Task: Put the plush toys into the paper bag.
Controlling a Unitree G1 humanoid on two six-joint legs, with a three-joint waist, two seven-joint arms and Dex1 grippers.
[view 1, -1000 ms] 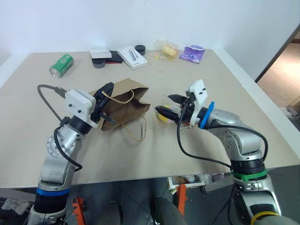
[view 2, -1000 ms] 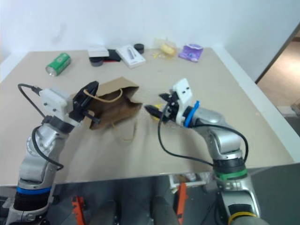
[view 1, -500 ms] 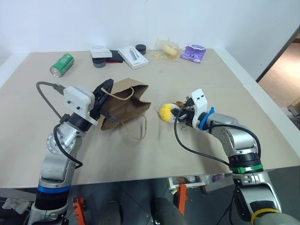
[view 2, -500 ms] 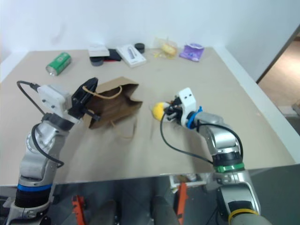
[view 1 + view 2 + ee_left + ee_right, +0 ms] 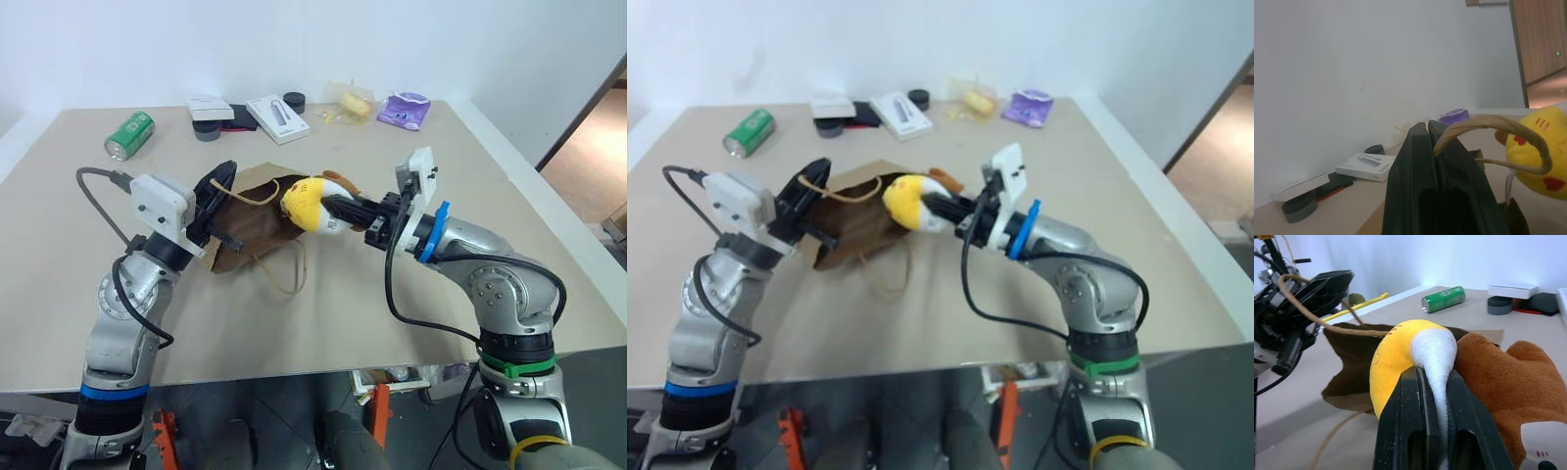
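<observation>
White wall behind; beige table (image 5: 411, 294) carries everything.

Paper bag (image 5: 257, 220) lies near the middle of the table, mouth facing the robot's right and held open. One cord handle (image 5: 1488, 125) is pinched between the closed fingers of the left gripper (image 5: 223, 178), which lifts the upper edge of the mouth; the wrist view shows the cord looping out from between the two black fingers. The other handle (image 5: 290, 277) trails loose on the table in front of the bag.

Right gripper (image 5: 338, 206) points across toward the bag mouth, fingers clamped shut on a plush toy (image 5: 312, 206). From the right wrist view: yellow face with a white strip pinched between the fingers, brown fur body (image 5: 1508, 377) alongside. Toy is held off the table, right at the mouth of the bag, not inside it.

Whether the other plush toy is already in the bag cannot be told.

Far edge of the table, well apart from the bag: green can (image 5: 128, 135) on its side, white box (image 5: 277, 119), dark round pieces (image 5: 293, 101), clear packet with yellow contents (image 5: 349, 103), purple pouch (image 5: 403, 111).
</observation>
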